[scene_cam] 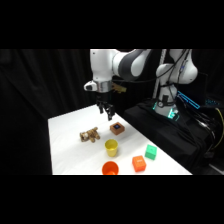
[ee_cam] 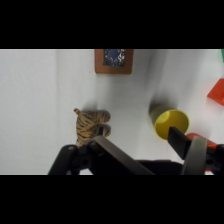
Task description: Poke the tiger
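One tiger (scene_cam: 90,134) lies on the white table (scene_cam: 67,150), and everything else is placed here against it. In the side view it is a lumpy brown shape, apart from the yellow cup (scene_cam: 111,147), which stands nearer the camera and to its right. The brown block with a dark blue top (scene_cam: 117,128) sits beyond the cup, to the tiger's right. The gripper (scene_cam: 107,113) hangs above the table between tiger and block, touching neither.

The wrist view alone shows the tiger's (ee_cam: 90,125) stripes; there it lies just past one black finger (ee_cam: 112,150), the cup (ee_cam: 170,122) beside the other, and the fingers are spread wide with nothing between them. Only the side view fully shows the orange cup (scene_cam: 110,168), orange block (scene_cam: 138,163) and green block (scene_cam: 150,152), all farther from the tiger than the yellow cup.
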You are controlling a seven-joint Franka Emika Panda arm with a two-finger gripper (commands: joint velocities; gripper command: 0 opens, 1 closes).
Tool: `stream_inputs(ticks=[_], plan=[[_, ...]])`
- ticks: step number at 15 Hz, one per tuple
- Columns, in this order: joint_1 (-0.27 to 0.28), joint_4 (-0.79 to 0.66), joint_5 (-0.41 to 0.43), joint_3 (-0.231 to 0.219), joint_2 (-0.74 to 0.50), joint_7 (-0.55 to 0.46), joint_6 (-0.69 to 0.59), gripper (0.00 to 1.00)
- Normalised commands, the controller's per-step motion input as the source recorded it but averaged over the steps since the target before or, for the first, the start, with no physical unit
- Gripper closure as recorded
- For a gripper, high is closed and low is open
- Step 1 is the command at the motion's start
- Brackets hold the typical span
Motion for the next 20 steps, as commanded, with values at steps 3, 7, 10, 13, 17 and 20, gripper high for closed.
stream_inputs(ticks=[3,7,10,13,17,20], plan=[[-0.034,0.12,-0.036,0.014,0.07,-0.01,0.02,0.0],[-0.069,0.39,-0.065,-0.025,0.26,-0.03,-0.01,0.0],[-0.101,0.59,-0.069,-0.056,0.39,-0.03,-0.07,0.0],[-0.108,0.56,-0.032,-0.044,0.35,-0.06,-0.11,0.0],[-0.094,0.46,0.024,-0.005,0.26,-0.1,-0.14,0.43],[-0.061,0.35,0.041,0.017,0.21,-0.1,-0.13,0.67]])
